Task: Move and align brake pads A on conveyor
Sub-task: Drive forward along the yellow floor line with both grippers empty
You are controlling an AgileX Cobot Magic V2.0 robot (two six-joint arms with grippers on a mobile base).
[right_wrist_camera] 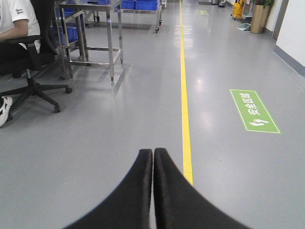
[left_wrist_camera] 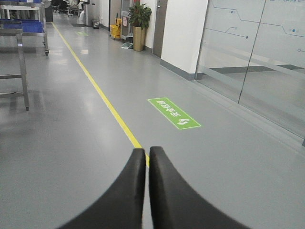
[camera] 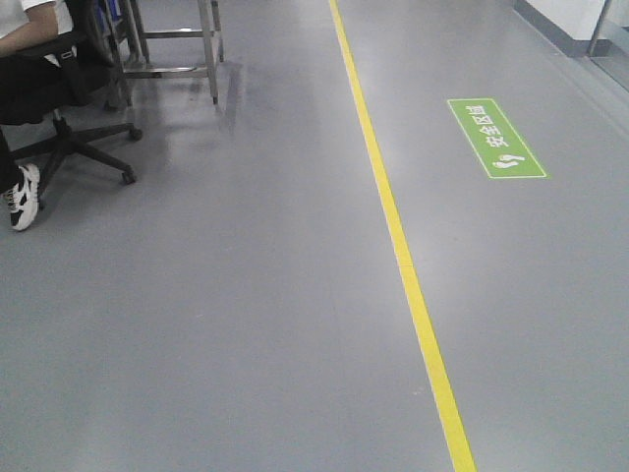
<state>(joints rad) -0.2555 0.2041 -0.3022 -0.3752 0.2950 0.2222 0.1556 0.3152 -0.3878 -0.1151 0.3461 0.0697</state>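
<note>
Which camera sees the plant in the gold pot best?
The left wrist view: the potted plant stands whole, leaves and pot, by the far wall. The right wrist view catches only its gold pot, leaves mostly cut off. The front view misses it.

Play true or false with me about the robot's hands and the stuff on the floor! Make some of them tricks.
1. The left gripper is shut. True.
2. The right gripper is wide open. False: it is shut, with nothing in it.
3. A yellow line runs along the floor. True.
4. The sign on the floor is red. False: it is green.
5. A person sits on a black chair. True.
6. The plant has a blue pot. False: the pot is gold-coloured.
</note>
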